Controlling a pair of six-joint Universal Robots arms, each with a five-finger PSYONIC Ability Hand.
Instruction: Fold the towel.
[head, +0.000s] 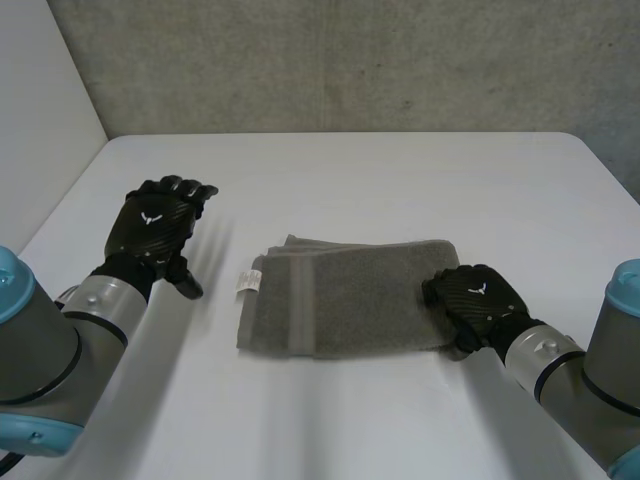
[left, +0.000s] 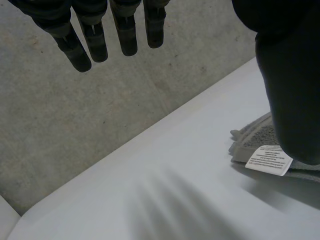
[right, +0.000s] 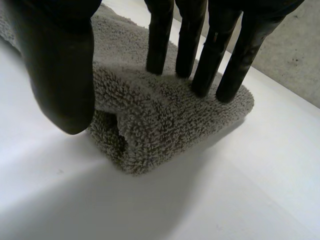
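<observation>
Towel (head: 350, 300) folded into a grey oblong mid-worktop (head: 350, 170), right hand (head: 475, 300) on its right end, left hand (head: 155, 225) off to its left.

Right hand's straight fingers (right: 200, 70) press down on top of the rounded fold, thumb apart from them beside the fold's open mouth, so nothing is clamped; from the head view that hand covers the towel's right end. Left hand hangs above bare worktop, fingers spread and straight, clear of the towel. In the left wrist view its thumb hides all but the corner with the white label (head: 248, 280), print too small to read. Bare worktop lies all round the towel; the far edge meets the concrete wall (head: 350, 60).
</observation>
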